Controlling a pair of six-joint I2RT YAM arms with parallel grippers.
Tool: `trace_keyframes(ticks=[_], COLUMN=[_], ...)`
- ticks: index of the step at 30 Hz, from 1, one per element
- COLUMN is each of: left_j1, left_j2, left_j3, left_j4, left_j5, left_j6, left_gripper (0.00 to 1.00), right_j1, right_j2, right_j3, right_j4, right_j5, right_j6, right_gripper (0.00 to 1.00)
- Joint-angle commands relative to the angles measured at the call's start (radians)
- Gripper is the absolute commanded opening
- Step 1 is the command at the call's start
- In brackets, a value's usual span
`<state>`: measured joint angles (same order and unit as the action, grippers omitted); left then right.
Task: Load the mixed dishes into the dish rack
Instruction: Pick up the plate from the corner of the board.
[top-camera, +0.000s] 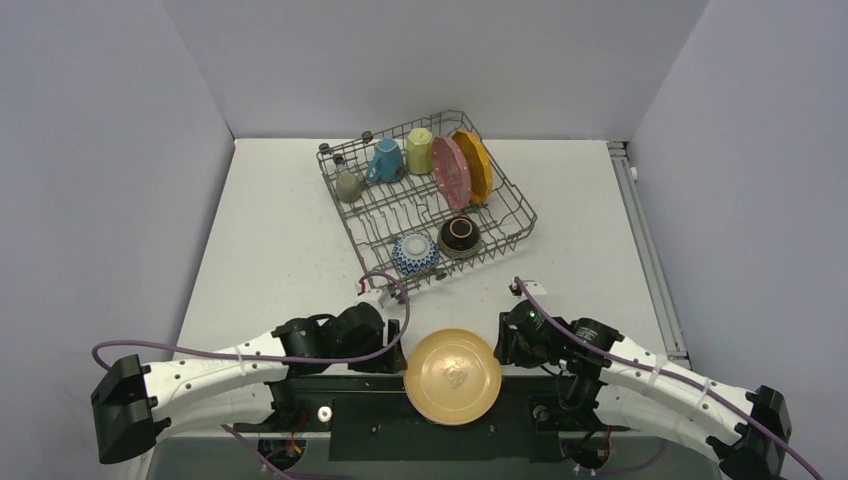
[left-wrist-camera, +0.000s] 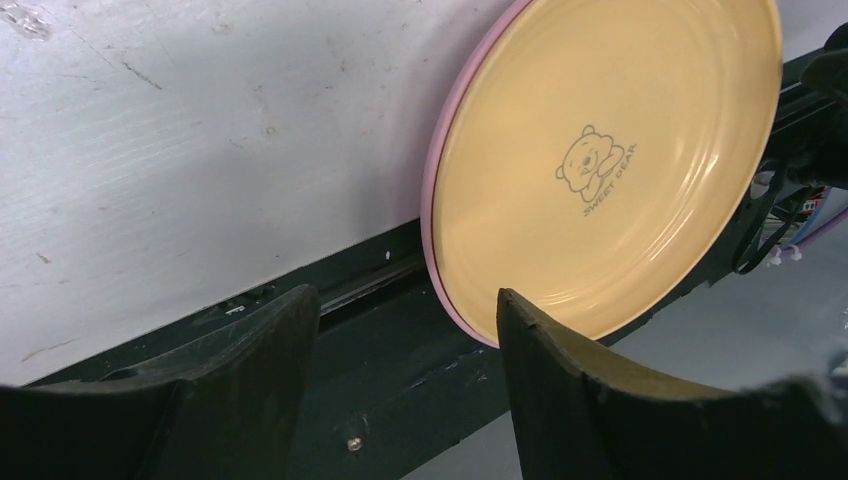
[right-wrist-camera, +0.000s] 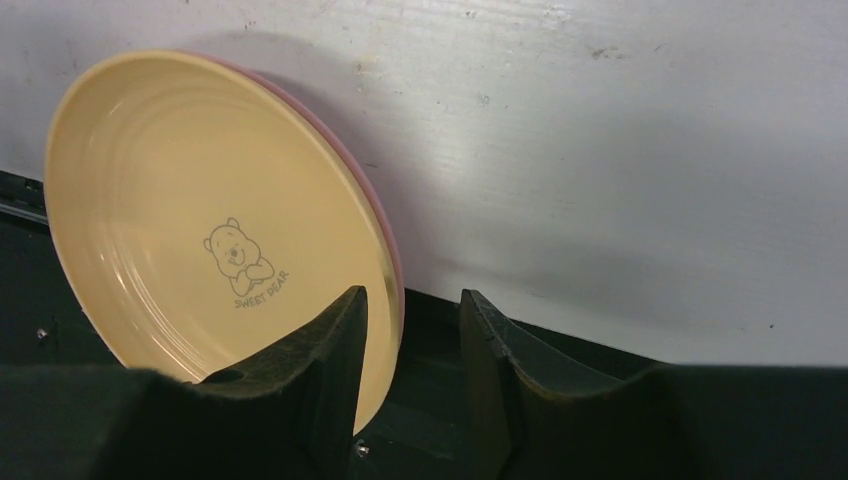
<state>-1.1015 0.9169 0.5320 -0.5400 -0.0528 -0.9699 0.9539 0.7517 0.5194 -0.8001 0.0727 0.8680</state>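
Note:
The dish rack (top-camera: 395, 205) stands at the table's back middle. It holds grey (top-camera: 348, 186), blue (top-camera: 384, 160) and pale-yellow (top-camera: 419, 150) mugs, a dark pink plate (top-camera: 450, 172), an orange plate (top-camera: 473, 165), a blue-white bowl (top-camera: 414, 253) and a dark brown bowl (top-camera: 459, 234). A yellow plate (top-camera: 452, 376) (left-wrist-camera: 600, 170) (right-wrist-camera: 200, 230) lies on a light pink plate (left-wrist-camera: 432, 200) (right-wrist-camera: 385, 225) at the near edge. My left gripper (top-camera: 398, 345) (left-wrist-camera: 405, 300) is open at the stack's left rim. My right gripper (top-camera: 503, 342) (right-wrist-camera: 412, 297) is open at its right rim.
A black mounting rail (top-camera: 440, 430) runs along the near edge, partly under the plate stack. Purple cables (top-camera: 385, 285) loop above both wrists. Grey walls close in on the left, back and right. A metal strip (top-camera: 640, 230) lines the table's right edge.

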Motion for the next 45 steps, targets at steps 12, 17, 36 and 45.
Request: trace_keyframes(ticks=[12,17,36,45], left_j1=[-0.021,-0.021,-0.021,-0.02], left_j2=[0.072,0.085,0.075,-0.011], left_j3=[-0.066,-0.064,-0.092,-0.076], left_j4=[0.186,0.191,0.205,0.154], left_j5=[0.021,0.019,0.015,0.008], left_j6=[-0.044,-0.038,-0.043,-0.044], left_gripper=[0.59,0.59,0.6,0.67], right_j1=[0.049,0.055,0.158,0.193], right_j2=[0.154,0.184,0.216,0.183], right_j3=[0.01,0.02,0.154,0.215], right_j4=[0.1,0.108,0.002,-0.06], right_j5=[-0.015,-0.004,0.14,0.209], right_j6=[-0.052,-0.058,-0.035,-0.016], right_gripper=[0.22,0.18,0.0,0.0])
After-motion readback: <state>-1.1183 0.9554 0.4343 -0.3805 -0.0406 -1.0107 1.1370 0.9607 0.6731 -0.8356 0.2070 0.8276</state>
